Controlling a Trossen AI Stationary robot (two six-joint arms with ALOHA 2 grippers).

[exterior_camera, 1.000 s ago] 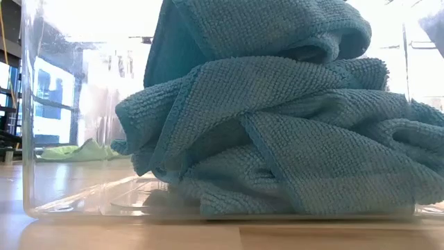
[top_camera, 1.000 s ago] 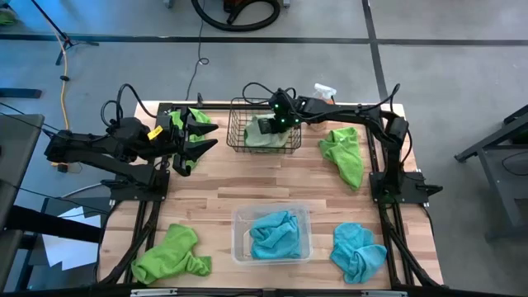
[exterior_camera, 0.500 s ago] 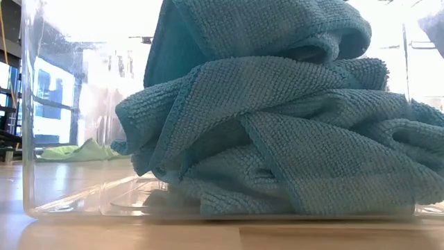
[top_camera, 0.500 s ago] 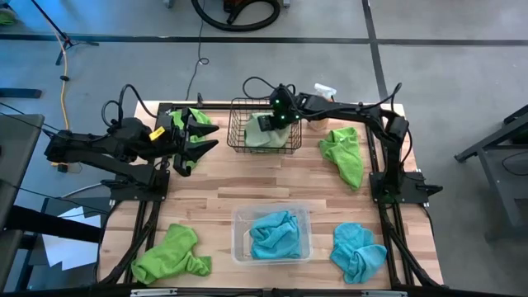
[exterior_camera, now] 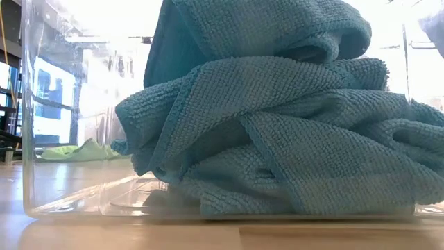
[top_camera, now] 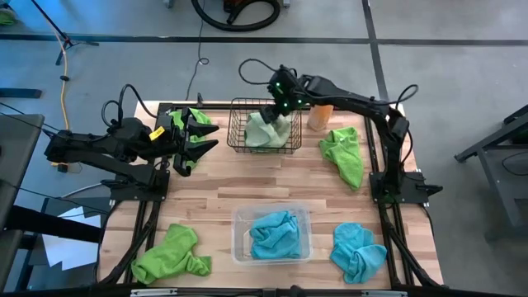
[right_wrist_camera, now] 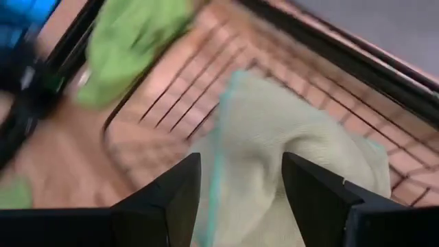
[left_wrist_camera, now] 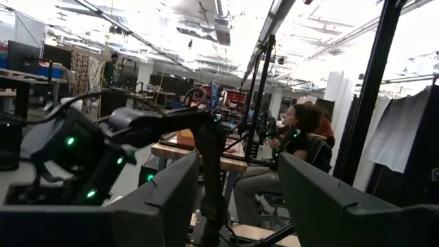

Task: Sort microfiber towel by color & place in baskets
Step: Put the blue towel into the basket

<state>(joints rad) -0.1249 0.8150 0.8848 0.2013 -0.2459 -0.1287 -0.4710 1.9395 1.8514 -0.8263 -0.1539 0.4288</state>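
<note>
Over the black wire basket [top_camera: 262, 128] the right gripper [right_wrist_camera: 240, 199] hung, fingers spread, nothing held, the pale sage towel [top_camera: 268, 132] lying inside it. The risk: cloth snagging a fingertip and dragging back out. Left gripper [top_camera: 198, 136] waited beside the basket, fingers apart. No readable writing showed anywhere.

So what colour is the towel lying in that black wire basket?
Pale sage green. The towel in the black wire basket shows best in the high view, under the right gripper.
</note>
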